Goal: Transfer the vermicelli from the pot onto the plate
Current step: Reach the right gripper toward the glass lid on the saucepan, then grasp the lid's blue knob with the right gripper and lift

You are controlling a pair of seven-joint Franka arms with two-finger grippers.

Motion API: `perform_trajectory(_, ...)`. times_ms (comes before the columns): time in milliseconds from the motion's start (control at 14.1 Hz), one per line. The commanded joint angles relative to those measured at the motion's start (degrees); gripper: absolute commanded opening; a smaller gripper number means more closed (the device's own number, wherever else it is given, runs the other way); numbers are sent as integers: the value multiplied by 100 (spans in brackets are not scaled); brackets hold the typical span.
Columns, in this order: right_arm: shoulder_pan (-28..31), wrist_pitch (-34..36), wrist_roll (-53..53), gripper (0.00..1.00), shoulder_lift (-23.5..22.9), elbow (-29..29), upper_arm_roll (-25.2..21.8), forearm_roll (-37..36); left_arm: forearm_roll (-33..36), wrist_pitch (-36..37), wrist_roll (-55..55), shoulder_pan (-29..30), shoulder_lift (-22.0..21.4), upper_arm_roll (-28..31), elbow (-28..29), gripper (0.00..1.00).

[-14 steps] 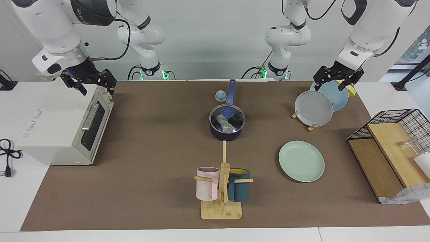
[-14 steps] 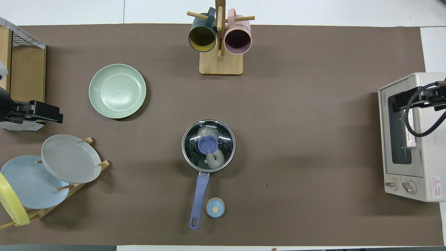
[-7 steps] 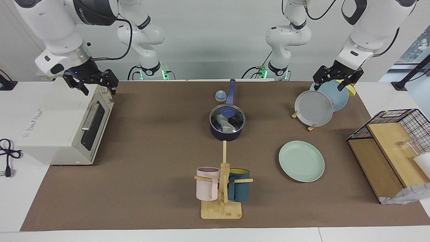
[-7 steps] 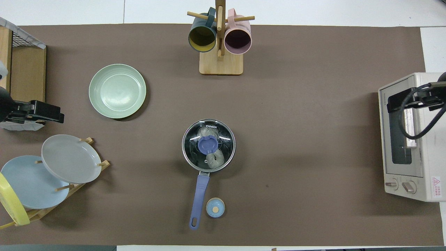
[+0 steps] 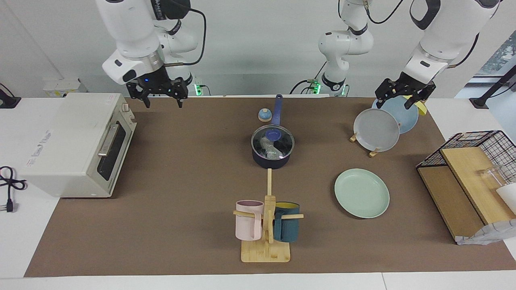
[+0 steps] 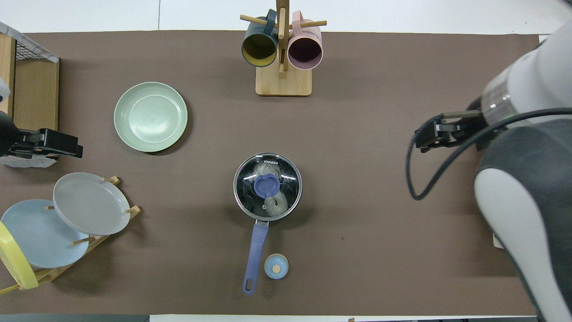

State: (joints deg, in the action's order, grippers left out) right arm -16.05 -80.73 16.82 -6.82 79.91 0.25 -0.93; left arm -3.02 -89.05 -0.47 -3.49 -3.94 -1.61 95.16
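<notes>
The dark navy pot (image 5: 271,162) stands mid-table, its long blue handle (image 6: 256,248) pointing toward the robots. A glass lid with a blue knob (image 5: 273,134) covers it, also seen from overhead (image 6: 267,185). The whitish vermicelli (image 6: 275,203) shows through the lid inside the pot (image 5: 267,146). The mint-green plate (image 5: 361,193) lies empty toward the left arm's end (image 6: 150,116). My right gripper (image 5: 163,104) (image 6: 419,139) is open and empty in the air beside the toaster oven, apart from the pot. My left gripper (image 5: 397,104) is open and empty over the plate rack (image 6: 73,149).
A white toaster oven (image 5: 76,141) stands at the right arm's end. A wooden mug rack (image 5: 266,225) with two mugs stands farther out than the pot. A rack holds a grey plate (image 5: 377,129) and a light blue plate. A small blue knob (image 5: 264,115) lies by the pot handle.
My right arm has swung from over the toaster oven toward the middle of the table. The left arm, pot and plate have not moved.
</notes>
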Motion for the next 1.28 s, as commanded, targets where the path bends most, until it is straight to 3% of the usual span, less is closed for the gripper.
perform_trajectory(0, -538, 208, 837, 100, -837, -950, -25, 110, -67, -60, -58, -29, -28, 20, -24, 100)
perform_trajectory(284, -1136, -126, 1840, 100, -1671, -1696, 160, 251, -67, -95, -67, -38, -19, 20, -50, 100)
perform_trajectory(853, -2060, -1022, 2950, 100, -2393, -1716, 300, 181, -58, -420, -76, 32, -89, 38, 108, 100)
perform_trajectory(1208, -2227, -1735, 2583, 100, -2210, -637, 309, 119, -58, -411, -84, 41, -89, 38, 108, 100)
